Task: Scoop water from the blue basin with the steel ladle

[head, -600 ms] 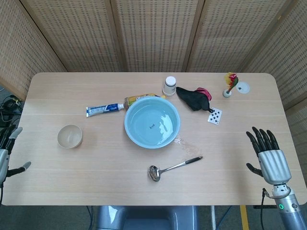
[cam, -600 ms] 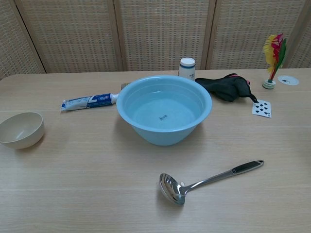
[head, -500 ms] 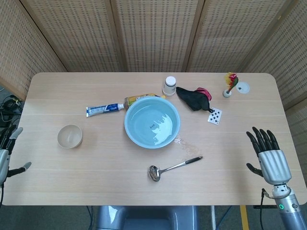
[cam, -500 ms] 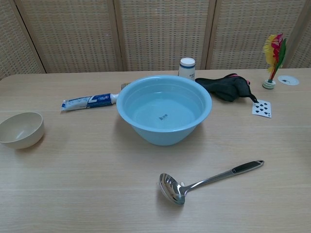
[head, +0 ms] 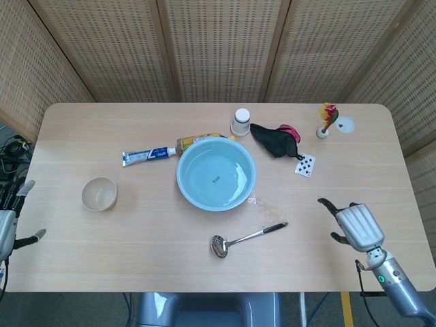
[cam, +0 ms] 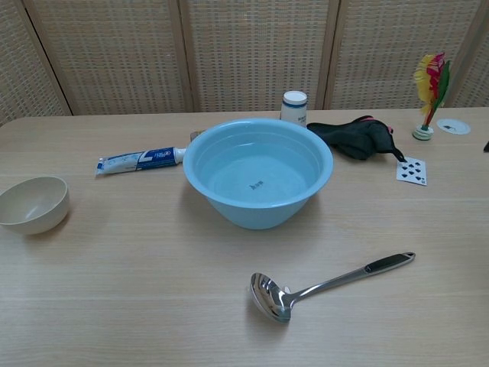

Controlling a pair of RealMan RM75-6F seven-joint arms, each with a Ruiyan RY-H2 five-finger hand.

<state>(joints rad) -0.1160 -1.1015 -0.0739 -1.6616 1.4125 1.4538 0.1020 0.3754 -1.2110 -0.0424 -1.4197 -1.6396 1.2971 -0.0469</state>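
Note:
The blue basin (head: 181, 178) (cam: 256, 214) sits mid-table with water in it. In front of it the steel ladle (head: 248, 236) (cam: 328, 281) lies flat on the wood, its bowl to the left and its dark-tipped handle pointing right. My right hand (head: 355, 226) hovers right of the handle tip, clear of it, its dark fingers (head: 327, 203) pointing left and holding nothing. At the table's left edge my left hand (head: 7, 230) is open and empty. The chest view shows no more of the hands than a dark tip at its right edge.
A beige bowl (head: 99, 193) (cam: 32, 203) stands at the left. Behind the basin lie a toothpaste tube (head: 148, 155), a white bottle (head: 240, 122), a black cloth (head: 276, 140), a playing card (head: 306, 165) and a feathered shuttlecock (head: 328, 117). A wet patch (head: 262, 204) marks the wood.
My right hand has moved left toward the ladle's handle and turned, so its fingers now point left. The left hand, ladle and basin stay put.

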